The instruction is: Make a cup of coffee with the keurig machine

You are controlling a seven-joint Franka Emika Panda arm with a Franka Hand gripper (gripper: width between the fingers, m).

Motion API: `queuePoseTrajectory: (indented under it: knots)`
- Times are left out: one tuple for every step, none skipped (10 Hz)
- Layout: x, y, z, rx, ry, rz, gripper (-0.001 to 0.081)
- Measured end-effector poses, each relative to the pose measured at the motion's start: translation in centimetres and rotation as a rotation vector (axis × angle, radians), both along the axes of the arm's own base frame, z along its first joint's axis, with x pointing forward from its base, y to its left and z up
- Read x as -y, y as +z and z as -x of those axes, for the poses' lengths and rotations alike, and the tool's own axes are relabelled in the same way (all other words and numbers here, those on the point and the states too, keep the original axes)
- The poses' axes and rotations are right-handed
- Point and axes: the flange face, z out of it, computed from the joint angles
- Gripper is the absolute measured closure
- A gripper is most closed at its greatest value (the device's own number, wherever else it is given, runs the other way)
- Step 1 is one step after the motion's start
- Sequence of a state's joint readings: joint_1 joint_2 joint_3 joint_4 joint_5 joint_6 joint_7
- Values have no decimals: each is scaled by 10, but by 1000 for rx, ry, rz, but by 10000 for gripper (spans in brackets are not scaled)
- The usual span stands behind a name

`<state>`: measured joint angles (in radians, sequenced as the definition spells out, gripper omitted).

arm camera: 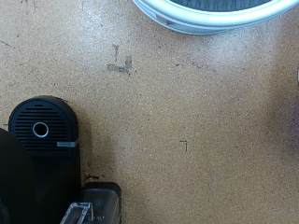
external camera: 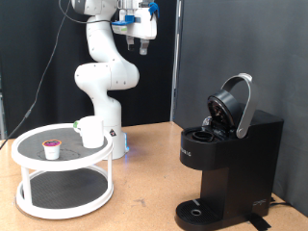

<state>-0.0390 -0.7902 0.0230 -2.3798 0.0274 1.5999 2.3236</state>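
Nothing gripped: end effector [external camera: 141,40] hangs high, open. Cup [external camera: 91,132] sits by pod [external camera: 51,147] on rack [external camera: 60,200]; keurig [external camera: 228,159] lid up. Misjudged descent could topple cup

text: none legible | keurig machine [external camera: 229,154] front logo: too small

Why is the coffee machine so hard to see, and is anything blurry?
Exterior view: the keurig machine is black against a dark curtain, so its edges blend in; the cup stands out brightly; the gripper up top looks slightly soft. Wrist view: unevenly lit, tabletop sharp.
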Motion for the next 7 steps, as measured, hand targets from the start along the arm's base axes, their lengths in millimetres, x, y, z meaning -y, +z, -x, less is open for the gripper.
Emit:
queuePoseTrajectory:
  knots:
    - [1,-1,0,-1,-2,-1,71]
    - [7,-1,-1,-4,-10,-8,71]
    - [20,-2,-1,-6,-17,-18,71]
    - [38,-3,0,-5,-24,-25,71]
    - [54,-3,3,-5,-31,-26,71]
    - [71,-4,5,-5,-40,-22,71]
    - [87,-4,8,5,-58,-20,71]
